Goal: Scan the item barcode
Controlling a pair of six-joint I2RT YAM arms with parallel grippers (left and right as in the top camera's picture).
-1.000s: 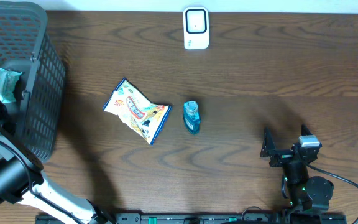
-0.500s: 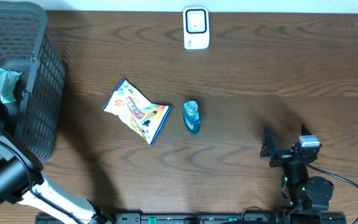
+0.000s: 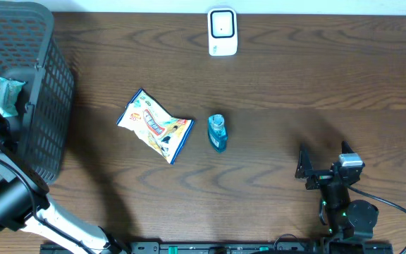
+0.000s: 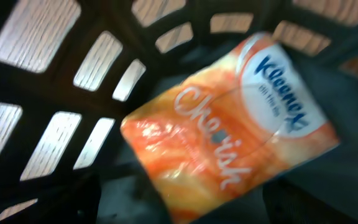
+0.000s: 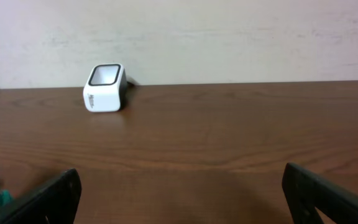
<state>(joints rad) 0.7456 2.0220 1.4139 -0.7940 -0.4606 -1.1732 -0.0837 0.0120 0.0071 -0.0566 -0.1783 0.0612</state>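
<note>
Lower right, right fingers (image 5: 48, 196) are spread open, empty. Mid-frame, a snack packet (image 3: 155, 127) and blue bottle (image 3: 218, 132) are seen on the worktop (image 3: 294, 85), seemingly unscanned. Upper left, a tissue pack (image 4: 229, 124) is lodged in the basket (image 3: 48, 106) beneath open left fingers (image 4: 73, 198).

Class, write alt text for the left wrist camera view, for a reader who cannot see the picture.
A blurred close-up of an orange Kleenex tissue pack lying at a slant inside a dark slotted basket. Pale light shows through the basket's slots at the left and along the top.
</note>
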